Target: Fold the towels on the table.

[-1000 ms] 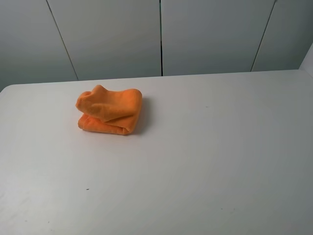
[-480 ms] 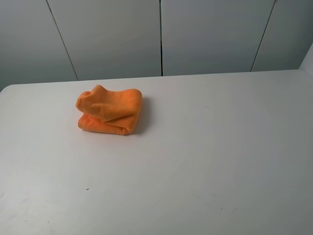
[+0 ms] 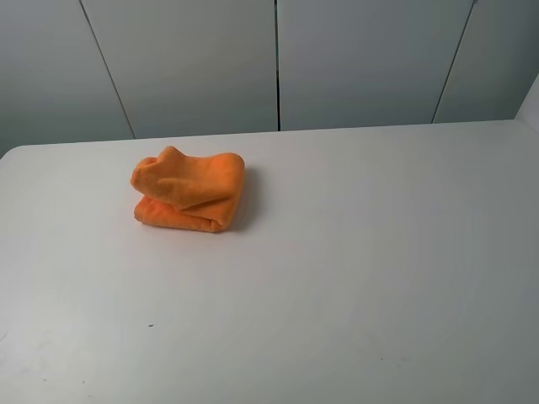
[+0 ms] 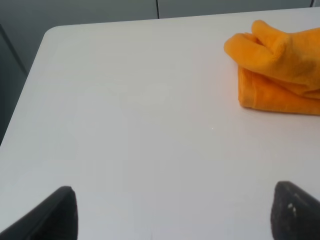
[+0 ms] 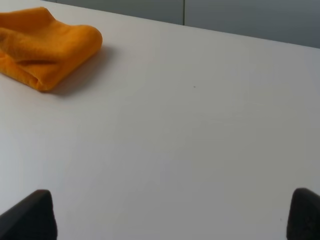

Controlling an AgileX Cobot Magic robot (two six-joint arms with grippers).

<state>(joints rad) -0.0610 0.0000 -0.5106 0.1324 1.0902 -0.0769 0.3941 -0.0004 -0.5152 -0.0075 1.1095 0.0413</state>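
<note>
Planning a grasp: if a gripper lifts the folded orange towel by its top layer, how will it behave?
The orange towel is soft, rumpled cloth, so it would probably flop and unfold. Its fuzzy pile suggests little slipping. Being loosely bundled, it likely weighs little.

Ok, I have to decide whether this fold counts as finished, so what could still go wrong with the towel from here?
The orange towel lies folded but lumpy, its top layer bunched into a hump at one end, so it may slump or spring open. Both the left gripper and the right gripper stand open, well apart from it, so nothing presses the fold flat. A regrasp could drag the loose top layer across the smooth table and undo the fold.
</note>
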